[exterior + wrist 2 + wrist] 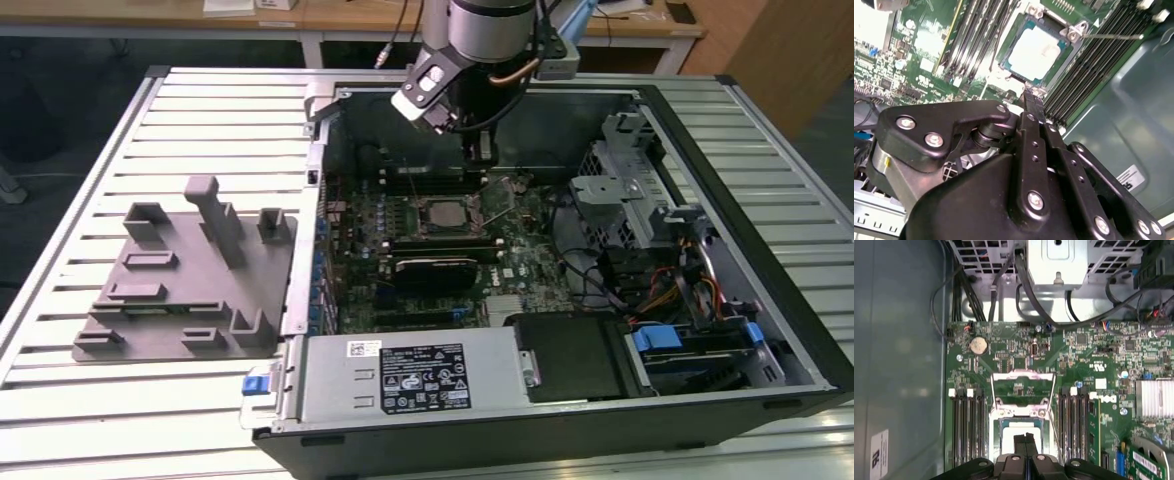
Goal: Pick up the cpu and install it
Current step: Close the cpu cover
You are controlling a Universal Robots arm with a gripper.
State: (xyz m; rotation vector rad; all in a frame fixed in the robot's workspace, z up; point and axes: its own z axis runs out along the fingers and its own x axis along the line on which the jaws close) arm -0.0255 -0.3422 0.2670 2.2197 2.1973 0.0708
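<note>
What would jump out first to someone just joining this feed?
In the exterior view the arm hangs down into the open computer case, its gripper low over the motherboard. In the second wrist view the shiny silver cpu lies flat on that board just beyond the shut gripper's tips, which hold nothing. A grey fixture plate with upright posts sits on the slatted table at the exterior view's left.

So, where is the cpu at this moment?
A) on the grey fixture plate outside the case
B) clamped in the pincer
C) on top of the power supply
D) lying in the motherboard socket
D: in the second wrist view the cpu lies flat in the socket with its silver top bare, while the pincer is shut beside it with nothing between its fingers.
</note>
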